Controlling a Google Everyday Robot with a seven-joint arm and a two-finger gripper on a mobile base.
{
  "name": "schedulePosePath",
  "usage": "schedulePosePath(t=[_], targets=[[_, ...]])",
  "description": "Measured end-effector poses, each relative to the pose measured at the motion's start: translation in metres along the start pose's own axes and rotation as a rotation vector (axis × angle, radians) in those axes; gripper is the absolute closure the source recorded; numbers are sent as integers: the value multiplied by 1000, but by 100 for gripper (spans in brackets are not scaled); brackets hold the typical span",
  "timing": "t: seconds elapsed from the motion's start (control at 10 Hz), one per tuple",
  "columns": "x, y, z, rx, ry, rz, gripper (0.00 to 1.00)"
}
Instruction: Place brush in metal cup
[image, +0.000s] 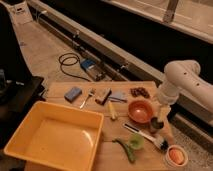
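The brush (145, 136) lies flat on the wooden table (60, 89), near its front right. Its thin light handle points left and its dark bristle head (161, 144) is at the right. The metal cup (157, 124) is a small dark-grey cylinder standing just right of the orange bowl (140, 111) and just behind the brush head. My gripper (160, 116) hangs from the white arm (177, 77), directly above the cup and close to it. It holds nothing that I can see.
A large yellow tub (55, 135) fills the front left. A fork (86, 97), a brown wooden block (103, 96) and a blue sponge (73, 93) lie at the back. A small green cup (135, 141) and a white dish holding something orange (175, 156) sit near the front edge.
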Motion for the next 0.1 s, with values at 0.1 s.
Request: schedulePosePath(t=[0.1], targets=[[0,0,0,1,0,0,28]])
